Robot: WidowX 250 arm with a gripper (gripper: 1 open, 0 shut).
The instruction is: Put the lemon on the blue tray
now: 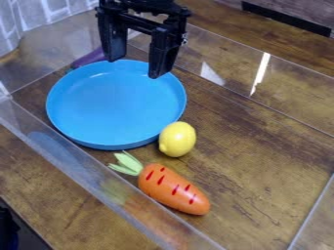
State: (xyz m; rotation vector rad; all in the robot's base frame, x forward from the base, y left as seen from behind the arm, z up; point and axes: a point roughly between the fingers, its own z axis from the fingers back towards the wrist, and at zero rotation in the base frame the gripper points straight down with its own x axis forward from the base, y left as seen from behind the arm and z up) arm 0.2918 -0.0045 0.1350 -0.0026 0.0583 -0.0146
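Note:
The lemon [178,139] is a small bright-yellow oval resting on the wooden table, just off the right front rim of the blue tray [78,125]. The tray is a wide round shallow dish with nothing in it. My gripper [137,64] hangs over the tray's far edge, pointing down, its two black fingers [160,61] spread apart with nothing between them. It is well behind and left of the lemon.
An orange carrot [173,188] with green leaves lies in front of the lemon, near the front of the table. Clear plastic walls [78,176] border the work area. A dark block [290,12] sits at the far right back.

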